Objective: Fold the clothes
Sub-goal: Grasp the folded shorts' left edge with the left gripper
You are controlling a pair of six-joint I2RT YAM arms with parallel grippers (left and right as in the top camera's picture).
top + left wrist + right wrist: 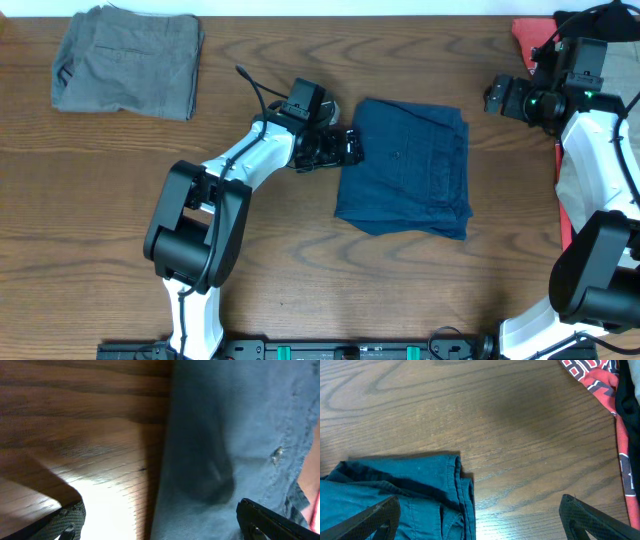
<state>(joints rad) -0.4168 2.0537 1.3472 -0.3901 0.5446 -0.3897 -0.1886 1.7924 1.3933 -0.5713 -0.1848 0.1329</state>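
Wood table [300, 250] under folded navy shorts [410, 165]

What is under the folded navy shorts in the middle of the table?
The navy shorts lie flat on the wooden table; bare wood shows beside them. Anything beneath or between their layers is covered.

Navy shorts [405, 168] folded flat mid-table; grey shorts [127, 60] folded far-left corner; red print garment [527, 38] rt edge.
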